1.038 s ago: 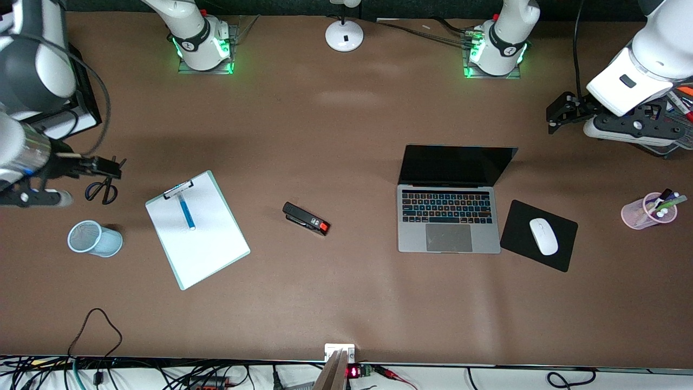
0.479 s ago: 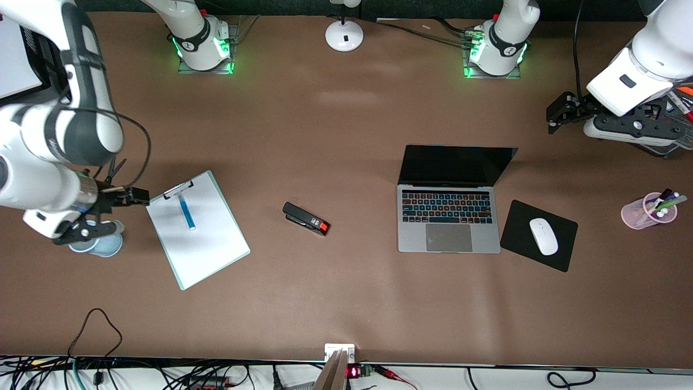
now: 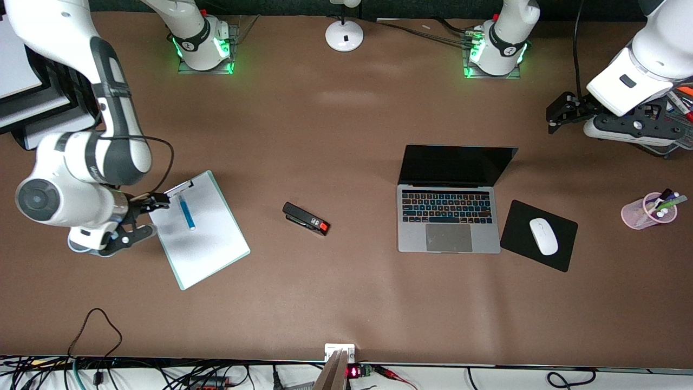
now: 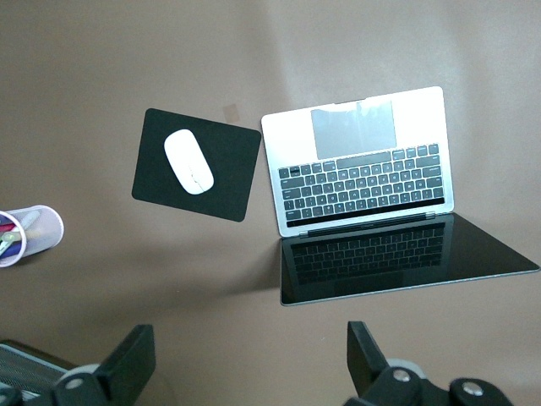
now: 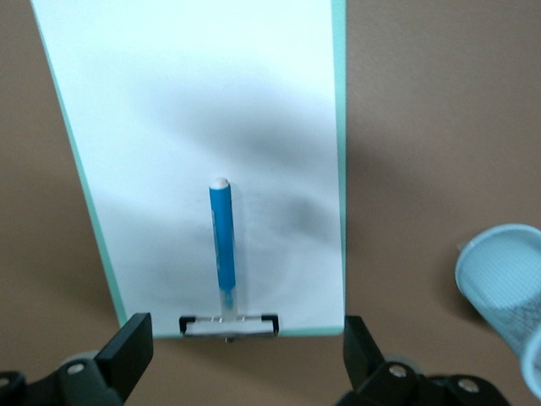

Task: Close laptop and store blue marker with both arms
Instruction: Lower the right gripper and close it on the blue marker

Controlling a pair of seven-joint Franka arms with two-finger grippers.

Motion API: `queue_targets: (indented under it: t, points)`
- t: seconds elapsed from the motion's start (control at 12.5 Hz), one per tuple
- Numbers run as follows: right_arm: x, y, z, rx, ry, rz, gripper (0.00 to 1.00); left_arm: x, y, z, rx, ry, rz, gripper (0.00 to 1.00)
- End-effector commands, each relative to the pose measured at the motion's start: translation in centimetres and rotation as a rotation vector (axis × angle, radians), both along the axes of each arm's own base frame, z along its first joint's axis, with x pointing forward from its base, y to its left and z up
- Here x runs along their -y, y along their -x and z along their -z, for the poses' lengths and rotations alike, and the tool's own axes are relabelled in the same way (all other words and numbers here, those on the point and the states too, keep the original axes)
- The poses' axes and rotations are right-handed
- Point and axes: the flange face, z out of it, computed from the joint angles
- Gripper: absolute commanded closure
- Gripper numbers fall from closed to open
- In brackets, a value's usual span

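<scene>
The slim blue marker point(image 3: 186, 212) lies on a flat white clipboard point(image 3: 203, 241) with a pale green rim, its end by the metal clip point(image 5: 228, 325). The right gripper point(image 3: 157, 201) hovers over the clipboard's clip-end corner, fingers spread wide; a blue mesh cup point(image 5: 507, 279) sits beside the clipboard. A black stapler point(image 3: 306, 218) lies between the clipboard and the open silver-grey laptop point(image 3: 448, 216). The left gripper point(image 3: 557, 111) waits, fingers apart.

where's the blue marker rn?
In the front view the blue marker lies on the white clipboard, just below its clip, toward the right arm's end of the table, with the right gripper beside it.
</scene>
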Motion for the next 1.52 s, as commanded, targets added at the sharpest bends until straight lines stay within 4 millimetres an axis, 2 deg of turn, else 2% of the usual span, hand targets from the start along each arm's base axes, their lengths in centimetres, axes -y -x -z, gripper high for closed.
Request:
queue_targets:
  t: [0.0,0.16,0.48,0.72,1.04,1.28,1.44]
  points:
    - [-0.9,-0.3,2.2,0.016,-0.005,-0.040,0.00,-0.1,-0.1,-0.5,0.000,-0.019,0.007,0.00]
    - [-2.4,-0.4,2.7,0.034,-0.003,-0.066,0.00,0.0,-0.1,-0.5,0.000,-0.019,0.008,0.00]
    - [-2.0,-1.1,6.1,0.065,0.001,-0.062,0.08,0.0,-0.1,-0.5,-0.002,-0.019,0.008,0.00]
    - [-2.5,-1.0,7.0,0.056,0.005,-0.057,0.17,-0.1,-0.1,-0.5,-0.002,-0.019,0.005,0.00]
    - [-2.6,-0.7,8.2,0.038,0.007,-0.054,0.23,-0.2,-0.1,-0.5,-0.002,-0.017,0.002,0.00]
    - [-2.9,-0.4,9.4,0.017,0.009,-0.058,0.39,-0.5,-0.1,-0.5,-0.004,-0.018,-0.001,0.00]
    - [-3.4,-0.2,9.6,0.008,-0.004,-0.056,0.41,-0.7,-0.2,-0.5,-0.004,-0.018,-0.003,0.00]
